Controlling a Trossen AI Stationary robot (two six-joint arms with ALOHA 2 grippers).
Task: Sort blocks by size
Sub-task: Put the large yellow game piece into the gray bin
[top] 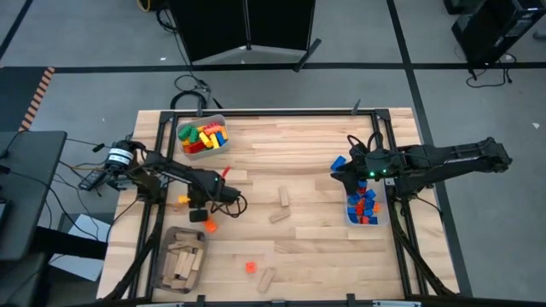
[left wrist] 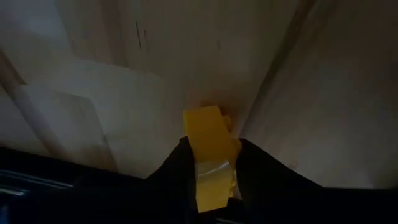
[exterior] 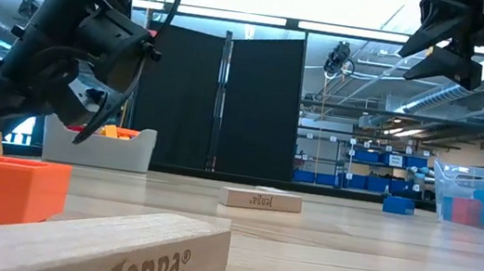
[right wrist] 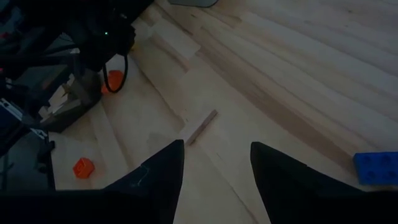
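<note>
Pale wooden planks make up the table (top: pixel 316 162), with grey workshop floor around it. At about nine o'clock on the tabletop the left gripper (left wrist: pixel 210 163) pinches a yellow brick (left wrist: pixel 208 134) between its two fingers, closed on its side faces just over the wood. Such a brick looks light, stiff and rather slick, so flat opposite sides are the sensible place to hold it; the plain wooden pieces should be a little heavier and less slippery. Outward from there, I count two loose orange bricks: one (top: pixel 209 226) by the gripper's near side, one (top: pixel 251 267) at six o'clock. Three wooden pieces lie loose, one (top: pixel 282 197) near the centre. Three bins hold sorted pieces: mixed colours at eleven o'clock (top: pixel 203 136), wood at seven o'clock (top: pixel 181 258), red and blue at four o'clock (top: pixel 365 208). A loose blue brick (top: pixel 338 162) lies by the right gripper (right wrist: pixel 216 165), which hovers at three o'clock, fingers moderately apart and empty.
</note>
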